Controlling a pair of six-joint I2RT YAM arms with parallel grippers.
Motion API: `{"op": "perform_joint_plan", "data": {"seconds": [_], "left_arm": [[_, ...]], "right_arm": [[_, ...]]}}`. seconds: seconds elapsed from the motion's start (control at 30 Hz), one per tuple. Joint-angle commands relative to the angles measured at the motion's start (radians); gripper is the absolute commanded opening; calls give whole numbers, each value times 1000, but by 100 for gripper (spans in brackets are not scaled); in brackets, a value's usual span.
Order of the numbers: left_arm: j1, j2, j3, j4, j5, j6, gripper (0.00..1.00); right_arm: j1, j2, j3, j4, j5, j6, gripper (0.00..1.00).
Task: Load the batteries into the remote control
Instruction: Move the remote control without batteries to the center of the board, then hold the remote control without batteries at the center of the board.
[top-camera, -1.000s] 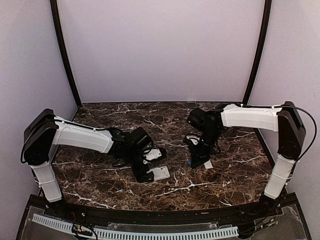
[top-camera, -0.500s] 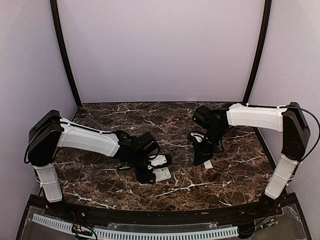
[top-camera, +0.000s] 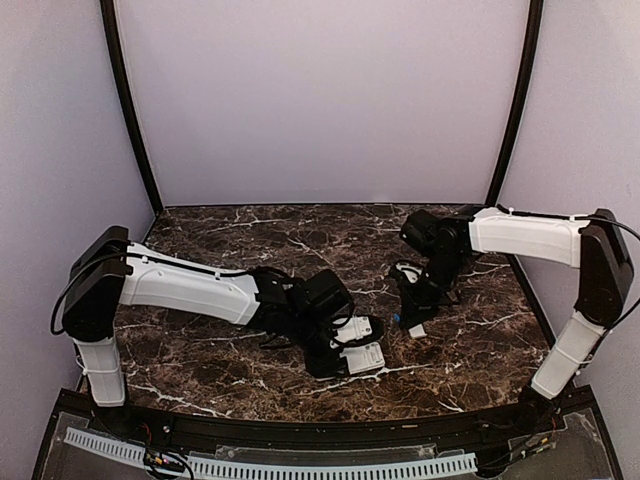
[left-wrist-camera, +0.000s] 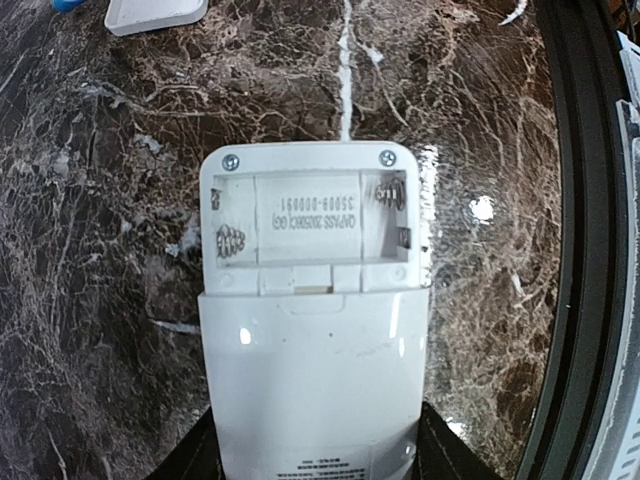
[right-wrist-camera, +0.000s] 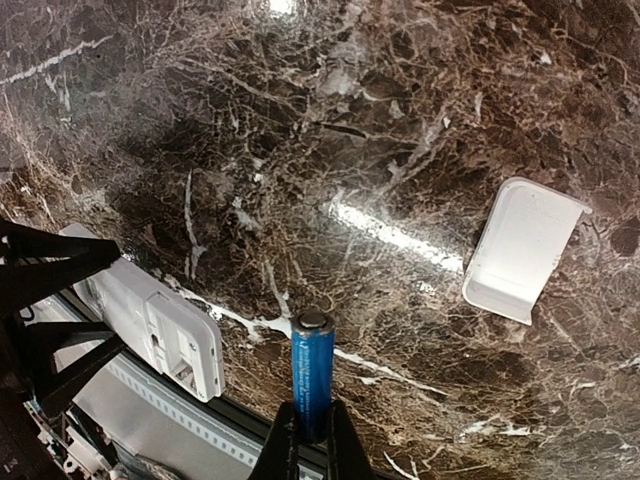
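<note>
Blue battery (right-wrist-camera: 312, 372) (lower end hidden) stands pinched in right tool (right-wrist-camera: 311, 428).

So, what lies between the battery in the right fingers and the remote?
Only bare marble table separates the battery from the remote, as the right wrist view shows; the white cover plate lies on the battery's other side.

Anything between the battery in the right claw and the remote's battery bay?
Nothing visible. The bay of the remote in the left claw is uncovered and empty. Between it and the battery in the right claw there is only bare table; the cover lies off to the other side.
</note>
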Motion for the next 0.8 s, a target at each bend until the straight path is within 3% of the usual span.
{"op": "perform_joint_plan", "data": {"seconds": [0.0, 0.1, 0.2, 0.23, 0.3, 0.53, 0.77], "left_arm": [[9, 60, 44, -41, 22, -3, 36], [8, 83, 57, -59, 25, -21, 62], [8, 54, 13, -15, 18, -40, 77], [8, 47, 2, 9, 25, -40, 91], [8, 30, -22, 13, 30, -43, 98], [8, -126, -186, 71, -48, -56, 99], [8, -61, -217, 73, -39, -64, 94]], "right_arm": [[-2, -20, -42, 10, 7, 20, 0], [-1, -12, -58, 15, 2, 26, 0], [1, -10, -60, 17, -6, 33, 0], [2, -10, -60, 16, -8, 33, 0], [5, -8, -54, 10, -7, 34, 0], [77, 0, -59, 21, -48, 85, 0], [117, 34, -87, 72, -168, 143, 0]]}}
